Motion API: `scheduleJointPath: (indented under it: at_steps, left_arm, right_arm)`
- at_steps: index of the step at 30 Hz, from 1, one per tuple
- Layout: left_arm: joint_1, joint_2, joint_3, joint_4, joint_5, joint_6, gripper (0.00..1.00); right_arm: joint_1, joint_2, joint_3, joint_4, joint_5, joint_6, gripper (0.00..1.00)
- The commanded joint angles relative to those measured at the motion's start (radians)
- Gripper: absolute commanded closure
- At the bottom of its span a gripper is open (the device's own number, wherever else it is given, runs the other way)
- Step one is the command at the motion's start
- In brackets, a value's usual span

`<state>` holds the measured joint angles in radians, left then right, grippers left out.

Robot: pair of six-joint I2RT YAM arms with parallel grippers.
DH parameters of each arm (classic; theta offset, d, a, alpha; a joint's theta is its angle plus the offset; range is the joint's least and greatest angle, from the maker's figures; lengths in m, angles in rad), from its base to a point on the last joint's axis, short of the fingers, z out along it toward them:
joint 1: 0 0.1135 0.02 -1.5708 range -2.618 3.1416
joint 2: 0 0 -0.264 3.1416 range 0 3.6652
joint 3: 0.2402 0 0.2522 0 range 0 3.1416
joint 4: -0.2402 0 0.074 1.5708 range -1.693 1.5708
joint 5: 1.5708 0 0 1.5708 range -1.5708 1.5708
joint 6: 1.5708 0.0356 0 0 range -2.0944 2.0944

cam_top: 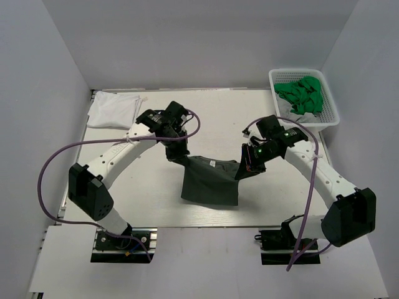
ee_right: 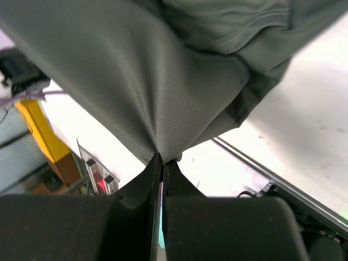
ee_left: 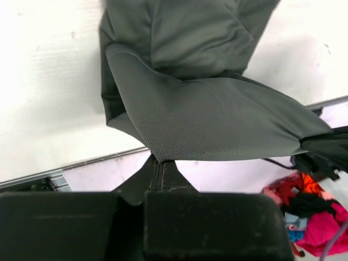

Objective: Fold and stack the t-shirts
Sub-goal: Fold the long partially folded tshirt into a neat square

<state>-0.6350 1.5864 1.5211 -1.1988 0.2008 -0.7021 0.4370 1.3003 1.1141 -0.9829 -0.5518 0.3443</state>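
Observation:
The dark olive-grey t-shirt (cam_top: 211,182) hangs stretched between my two grippers over the middle of the table, its lower part draped on the surface. My left gripper (cam_top: 175,156) is shut on its left upper corner; in the left wrist view the cloth (ee_left: 217,119) runs out from the closed fingertips (ee_left: 159,171). My right gripper (cam_top: 244,171) is shut on the right upper corner; in the right wrist view the cloth (ee_right: 136,81) fans out from the closed fingertips (ee_right: 162,166). The white t-shirt (cam_top: 114,109) lies folded at the far left corner.
A white basket (cam_top: 327,118) with green cloth (cam_top: 302,94) in it stands at the far right, on the table's corner. The white table (cam_top: 218,118) ends at a metal front edge (ee_left: 87,162). Grey walls close in on both sides.

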Motion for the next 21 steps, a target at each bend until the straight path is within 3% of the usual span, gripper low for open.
scheduleJointPath:
  at_steps: [1,8,21]
  left_arm:
    - [0.017,0.015,0.031,0.022,-0.070,0.012,1.00]
    - [0.035,0.062,-0.006,0.162,-0.100,0.003,1.00]
    - [0.044,0.199,0.013,0.303,-0.100,0.003,1.00]
  right_arm:
    - [-0.018,0.025,0.046,0.030,0.067,0.030,1.00]
    - [-0.058,0.097,0.049,0.165,0.095,0.078,1.00]
    - [-0.107,0.290,0.119,0.224,0.139,0.062,1.00]
